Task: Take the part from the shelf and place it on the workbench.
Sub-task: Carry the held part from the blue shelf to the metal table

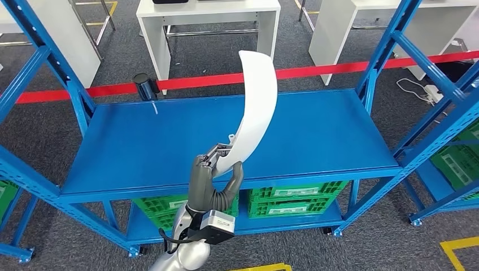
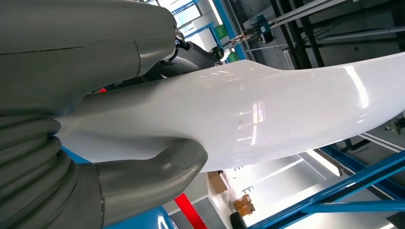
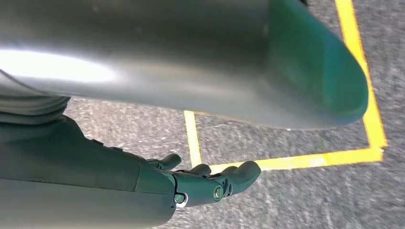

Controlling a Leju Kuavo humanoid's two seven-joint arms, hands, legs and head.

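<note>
Blue shelf deck: the blue shelf (image 1: 316, 135) has a flat top level that runs wide across the head view; its front lip passes just behind the left hand, and its bare surface spreads to both sides of the part.
Uprights: slanted blue posts (image 1: 390, 45) rise at the deck's far corners, leaving the middle span open above the deck.
Below the deck: green crates (image 1: 294, 200) sit on the lower level, behind the front lip.
Beyond the shelf: a red tape line (image 1: 316, 70) crosses the grey floor, with a small dark cylinder (image 1: 145, 86) at the deck's far left edge and white tables (image 1: 209, 17) farther back.
Part: the white curved part (image 1: 257, 107) stands nearly upright over the deck's front middle, its lower end in the left hand and its upper tip arcing back above the deck; it looks lifted off the surface, though contact at the lower end cannot be made out.
Left hand: the left hand (image 1: 212, 180) reaches up from below the front lip, wrist low, thumb on one face of the part and dark fingers on the other, gripping its narrow end; the left wrist view shows the thumb (image 2: 153, 176) pressed against the glossy white shell.
Right hand: the right hand (image 3: 205, 183) hangs over grey floor with yellow floor lines (image 3: 286, 160), fingers loosely extended and holding nothing.
</note>
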